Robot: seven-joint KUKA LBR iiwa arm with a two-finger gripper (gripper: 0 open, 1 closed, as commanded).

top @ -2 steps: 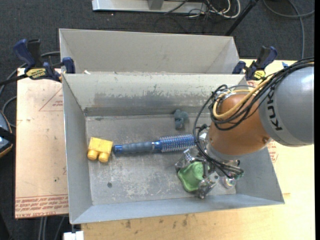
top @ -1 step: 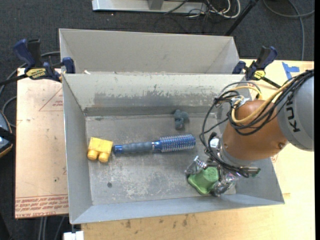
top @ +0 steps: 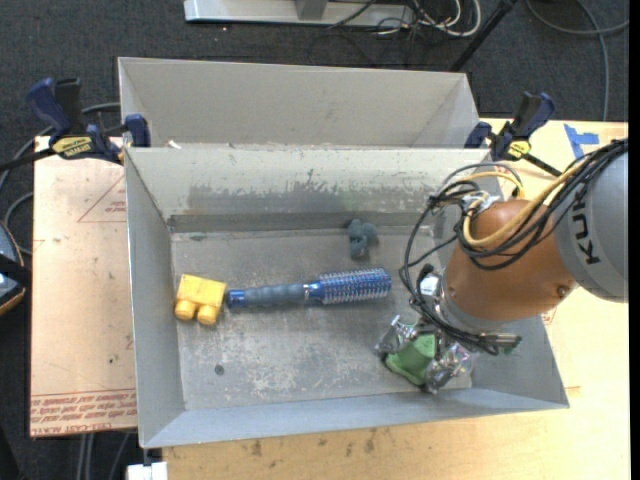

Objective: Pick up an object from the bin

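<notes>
My gripper point(top: 420, 353) is down at the bin's front right corner, under the orange wrist cover. Its metal fingers stand on either side of a small green object point(top: 412, 358) that lies on the bin floor, and the green shows between them. A blue hairbrush point(top: 310, 291) lies across the middle of the floor, its bristle head pointing toward the gripper. At the brush's handle end sits a yellow block point(top: 198, 299). A small grey-blue piece point(top: 361, 232) rests near the back wall.
The front wall and the sloping right wall of the bin are close to the gripper. Cables loop over the orange cover above it. The left front part of the floor is bare metal.
</notes>
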